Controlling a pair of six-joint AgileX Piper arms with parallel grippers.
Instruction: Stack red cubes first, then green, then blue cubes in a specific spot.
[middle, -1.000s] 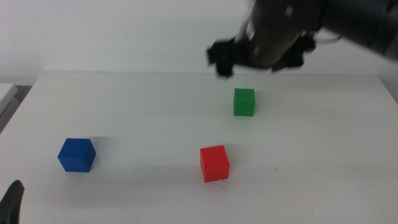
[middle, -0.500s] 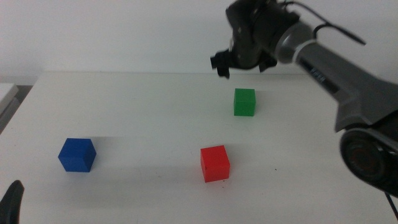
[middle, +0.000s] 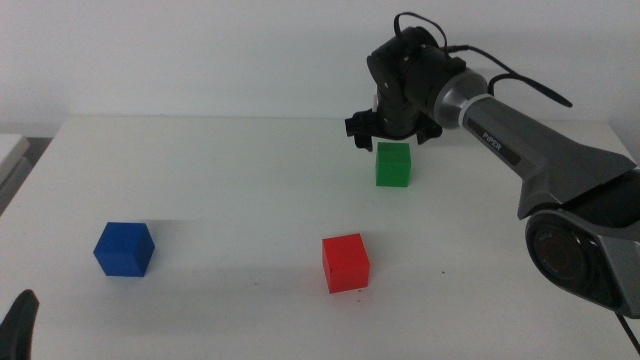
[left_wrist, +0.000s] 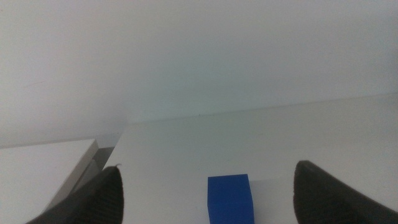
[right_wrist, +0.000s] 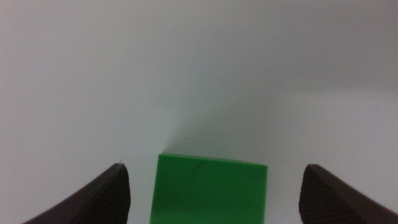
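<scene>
- Compared with half a second ago, the right gripper (middle: 390, 133) has come down and a little toward the green cube (middle: 393, 164); a second ago it was a blurred shape higher up and nearer the camera.
- It now hangs just above and behind the green cube, not touching it, with its fingers (middle: 355, 128) spread wide and nothing between them.
- The three cubes have not shifted across the frames: the red cube (middle: 345, 263) sits nearer the camera than the green cube and slightly toward the blue side, while the blue cube (middle: 124, 248) lies well apart from the green one, far off on the left arm's side.
- Only the middle view shows all three cubes at once on the white worktop (middle: 240, 190), along with a faint dark speck (middle: 442, 273) on the far side of the red cube from the blue one.
- The right wrist view alone shows the green cube (right_wrist: 209, 189) centred between that gripper's two dark fingers (right_wrist: 99, 196), a clear gap on either side.
- The left wrist view alone shows the blue cube (left_wrist: 229, 198) ahead of the left gripper (left_wrist: 205, 202), whose fingers (left_wrist: 96, 200) are released and wide (in the middle view only a dark tip (middle: 18, 325) shows, nearer the camera than the blue cube).
</scene>
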